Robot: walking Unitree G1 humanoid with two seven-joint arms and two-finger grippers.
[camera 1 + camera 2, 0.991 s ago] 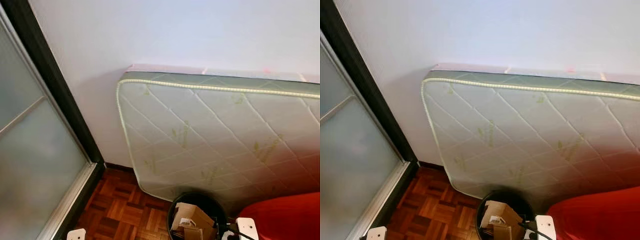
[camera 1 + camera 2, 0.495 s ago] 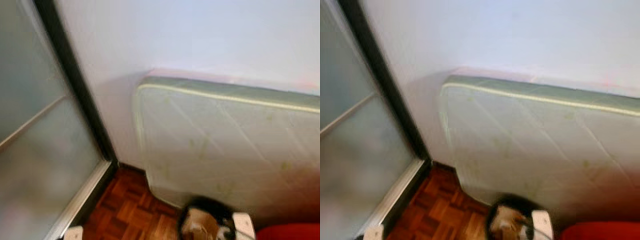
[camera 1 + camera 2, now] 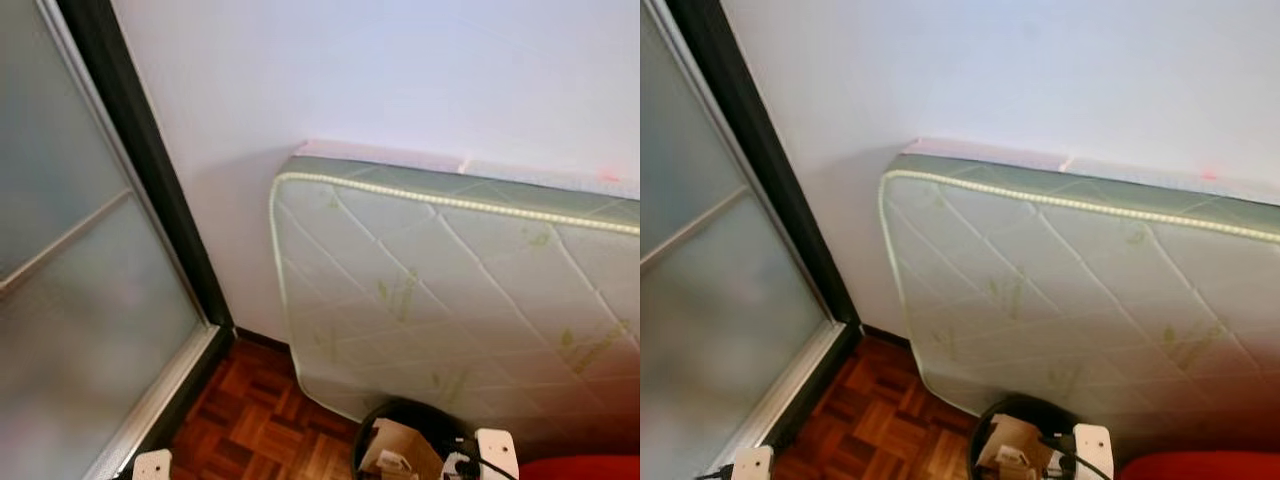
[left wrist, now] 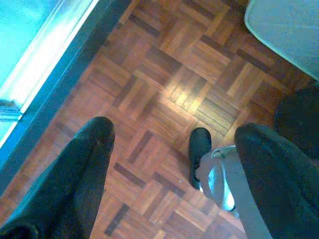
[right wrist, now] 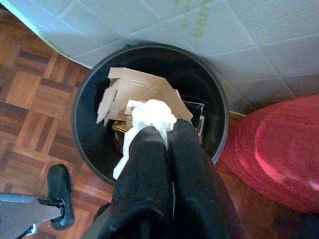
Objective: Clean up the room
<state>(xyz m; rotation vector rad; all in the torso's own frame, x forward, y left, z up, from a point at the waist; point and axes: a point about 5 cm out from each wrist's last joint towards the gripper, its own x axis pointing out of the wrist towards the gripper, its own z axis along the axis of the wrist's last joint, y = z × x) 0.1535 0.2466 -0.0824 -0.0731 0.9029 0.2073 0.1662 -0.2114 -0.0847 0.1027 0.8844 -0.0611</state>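
Note:
My right gripper [image 5: 164,132] is shut on a crumpled white tissue [image 5: 149,112] and hangs directly over a round black bin [image 5: 79,119]. Folded cardboard [image 5: 134,87] and other scraps lie in the bin. The same bin [image 3: 400,412] stands on the floor at the foot of a mattress, low in the left eye view. Over bare parquet, my left gripper [image 4: 174,129] is open with nothing between its fingers.
A quilted white mattress [image 3: 450,290] leans on edge against the white wall. A frosted glass sliding door [image 3: 70,300] with a dark frame stands to the left. A red rounded object [image 5: 279,149] lies right beside the bin. A black wheel of my base [image 4: 199,149] rests on the parquet.
The whole picture has swung and blurred, then settled with the mattress and bin further right: the camera moved. The things themselves have not visibly shifted.

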